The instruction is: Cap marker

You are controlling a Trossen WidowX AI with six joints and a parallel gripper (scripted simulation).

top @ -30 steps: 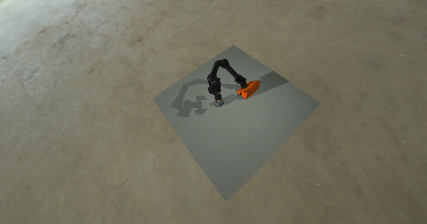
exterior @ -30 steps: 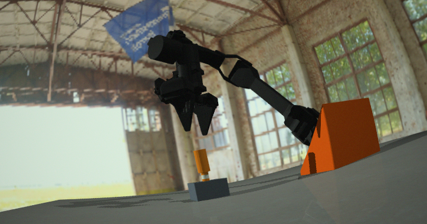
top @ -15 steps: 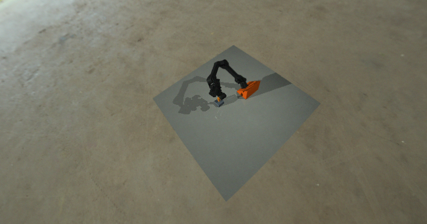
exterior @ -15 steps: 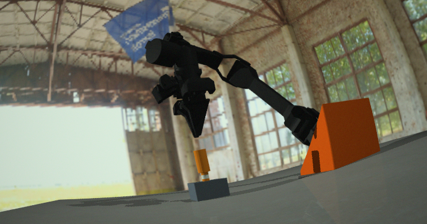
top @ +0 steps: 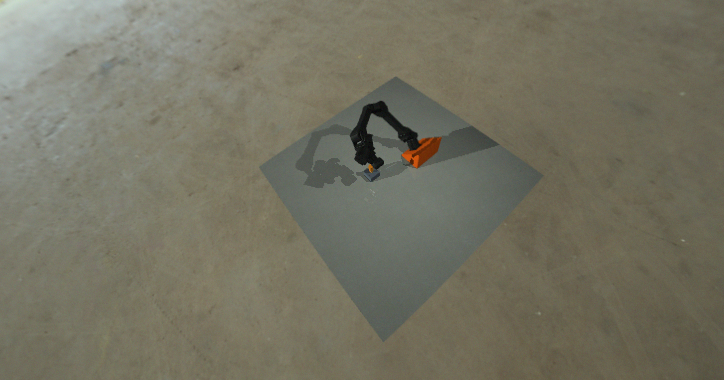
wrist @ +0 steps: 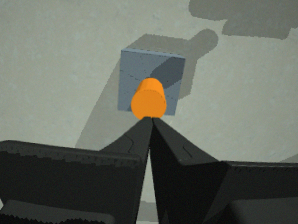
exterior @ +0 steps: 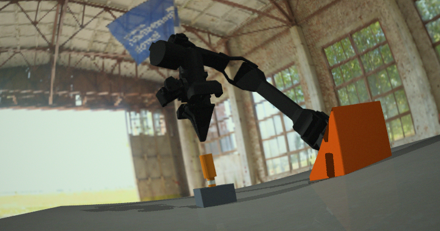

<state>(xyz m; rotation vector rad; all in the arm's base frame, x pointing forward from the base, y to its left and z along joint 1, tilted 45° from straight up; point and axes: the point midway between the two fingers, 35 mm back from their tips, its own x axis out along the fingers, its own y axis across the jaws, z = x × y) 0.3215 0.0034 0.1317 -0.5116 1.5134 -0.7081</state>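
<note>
i have the gripper [exterior: 201, 137] shut on nothing, poised above the orange cap [exterior: 207, 166] sitting on the marker [exterior: 211, 182] in the holder block [exterior: 215, 194] on the surface [exterior: 354, 198], likely to press it down

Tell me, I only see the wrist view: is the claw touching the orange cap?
Observer: No. From the side, the gripper hangs above the cap, with a gap between them.
Operator: Is the cap all the way down?
Observer: A white and orange band of the marker shows under it, above the holder block.
Operator: Where's the arm's bottom?
Observer: At the orange base, apart from the block, on the grey table.
</note>
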